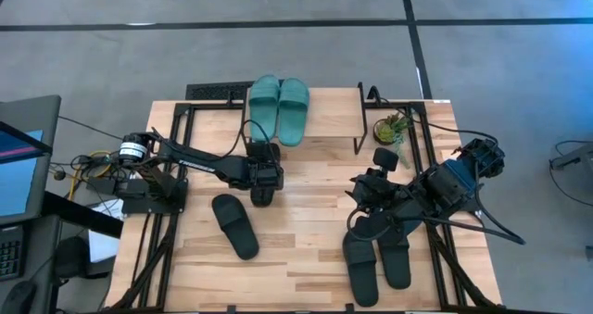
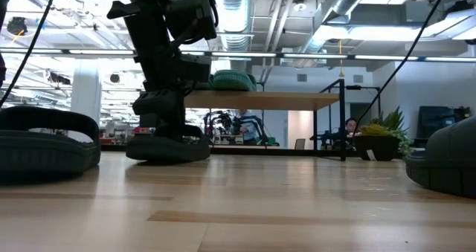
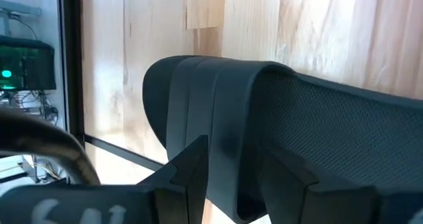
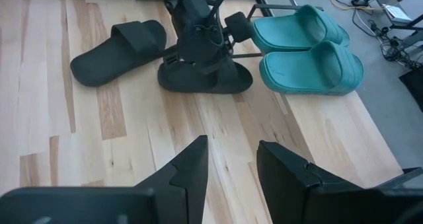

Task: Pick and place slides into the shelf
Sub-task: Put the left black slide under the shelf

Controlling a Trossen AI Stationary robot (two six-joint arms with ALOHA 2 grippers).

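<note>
The wooden tabletop fills the middle of the high view, its pale planks running side to side. At the upper centre of that view stands the shelf, a light board on thin black legs; in the low view it shows in the middle distance as a thin board raised above the table.

The left arm reaches in from the left of the high view toward the centre. The right arm lies at the right of the frame, bent over the lower right part of the table.

The teal-green pair of slides lies side by side on the left end of the shelf board, toes toward the top of the frame. A pair of black slides lies at the lower right, below the right gripper. A single black slide lies alone at lower centre-left.

Another black slide sits on the table at the centre, just below the shelf. The left gripper is down on it; in the left wrist view its fingers stand part open about the slide's strap.

In the right wrist view the right gripper's fingers stand spread apart over bare wood, holding nothing.

A small potted plant stands at the shelf's right end.
</note>
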